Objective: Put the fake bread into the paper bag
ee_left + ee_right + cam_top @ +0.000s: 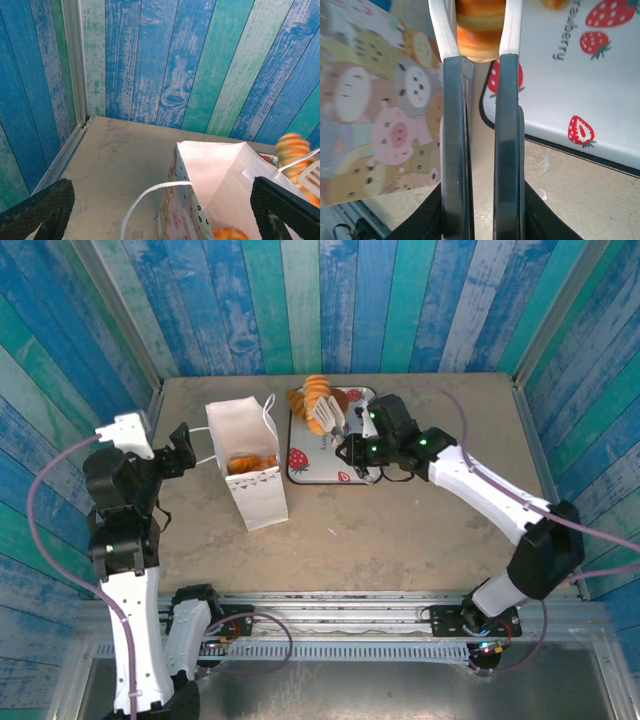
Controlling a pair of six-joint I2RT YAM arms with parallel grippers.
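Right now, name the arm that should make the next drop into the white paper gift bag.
Right arm: its jaws grip tongs that pinch a glossy striped orange toy pastry beside the bag. Left arm has its jaws open, empty.

Weathered planks (pixel 330 300) in blue, teal and white wall the beige tabletop (pixel 420 530) from nine through twelve to three o'clock; a metal rail (pixel 340 615) spans its six o'clock edge.

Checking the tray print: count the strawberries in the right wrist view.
4 strawberries on the tray: two at top right, one lower right, one at centre, partly behind the tongs that pinch fake bread. The tongs may hide more.
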